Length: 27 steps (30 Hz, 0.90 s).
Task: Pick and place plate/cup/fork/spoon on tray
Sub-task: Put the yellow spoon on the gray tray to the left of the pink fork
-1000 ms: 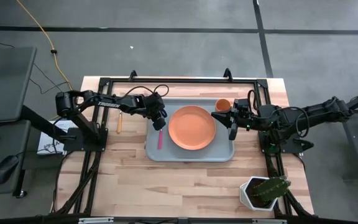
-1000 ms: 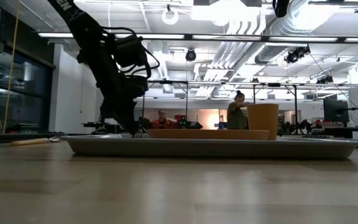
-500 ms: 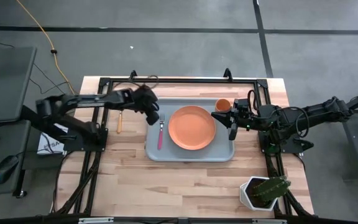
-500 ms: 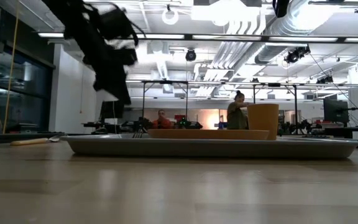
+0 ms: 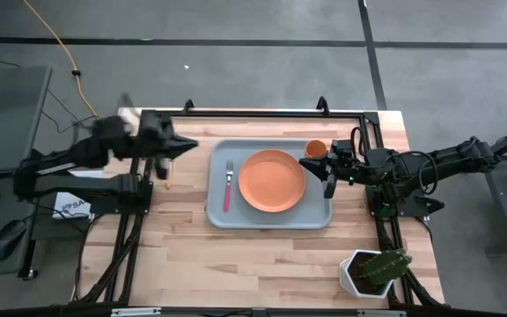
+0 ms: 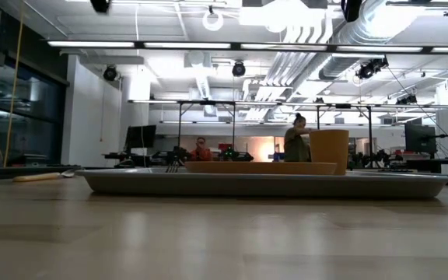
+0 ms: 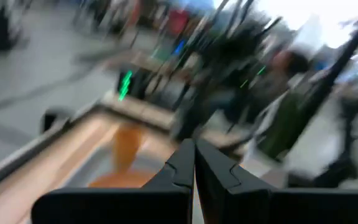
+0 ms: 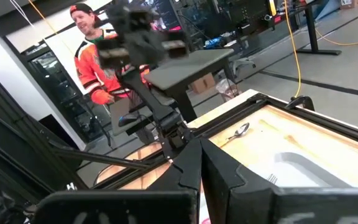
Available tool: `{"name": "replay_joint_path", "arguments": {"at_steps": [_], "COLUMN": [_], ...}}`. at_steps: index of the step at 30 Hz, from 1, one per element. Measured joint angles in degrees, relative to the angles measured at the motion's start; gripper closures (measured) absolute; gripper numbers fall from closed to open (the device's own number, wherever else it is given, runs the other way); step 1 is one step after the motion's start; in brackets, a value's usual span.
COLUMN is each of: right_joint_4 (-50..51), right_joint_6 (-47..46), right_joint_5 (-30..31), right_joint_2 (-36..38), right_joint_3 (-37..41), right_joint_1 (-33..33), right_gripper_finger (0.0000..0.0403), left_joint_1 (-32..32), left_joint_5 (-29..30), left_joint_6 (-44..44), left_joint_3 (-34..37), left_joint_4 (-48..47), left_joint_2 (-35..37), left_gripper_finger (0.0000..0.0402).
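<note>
Spoon [image 5: 169, 172]: lies on the bare counter [image 5: 262, 255] just left of the tray, orange handle near, bowl far; it is the 1 piece not yet loaded, so likely the next pick.
Left claw [image 5: 183, 145]: closed and empty, just beyond the spoon's far end, above the counter's left part, off the tray.
Tray [image 5: 267, 220]: at the counter's middle, long side left to right.
Fork [image 5: 228, 184]: inside the tray's left end, beside the plate, tines far.
Plate [image 5: 272, 180]: centred in the tray, leaving room at both ends.
Cup [image 5: 315, 149]: upright in the tray's far right corner.
Right claw [image 5: 326, 188]: closed, holding nothing, parked by the tray's right rim.
</note>
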<state>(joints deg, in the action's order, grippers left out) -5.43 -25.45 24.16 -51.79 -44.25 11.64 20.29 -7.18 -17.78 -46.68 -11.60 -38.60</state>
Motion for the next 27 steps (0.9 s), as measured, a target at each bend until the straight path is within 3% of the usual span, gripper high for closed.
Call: {"name": "replay_joint_path", "arguments": {"at_steps": [4, 9, 18, 27], "right_joint_4": [-0.01, -0.05, -1.64, -2.21], "right_joint_6": [0.00, 0.00, 0.94, 1.51], "right_joint_5": [-0.37, -0.39, -0.59, -0.59], "right_joint_2": [0.00, 0.00, 0.00, 0.02], "right_joint_3": [-0.01, 0.00, 0.00, -0.01], "right_joint_1": [0.00, -0.01, -0.02, -0.01], "right_gripper_finger": [0.0403, 0.0403, 0.0403, 0.0403], "left_joint_1": [-4.82, -10.57, -17.82, -19.23], "left_joint_5": [0.89, 6.55, 9.82, 10.93], "left_joint_6": [-0.18, -0.05, 3.36, 5.07], "left_joint_3": [-0.12, -0.11, -0.09, -0.02], "left_joint_4": [4.11, 3.98, 3.70, 5.42], "left_joint_2": [6.82, 10.57, 6.81, 5.12], "left_gripper_finger": [0.0401, 0.0401, 0.0401, 0.0401]}}
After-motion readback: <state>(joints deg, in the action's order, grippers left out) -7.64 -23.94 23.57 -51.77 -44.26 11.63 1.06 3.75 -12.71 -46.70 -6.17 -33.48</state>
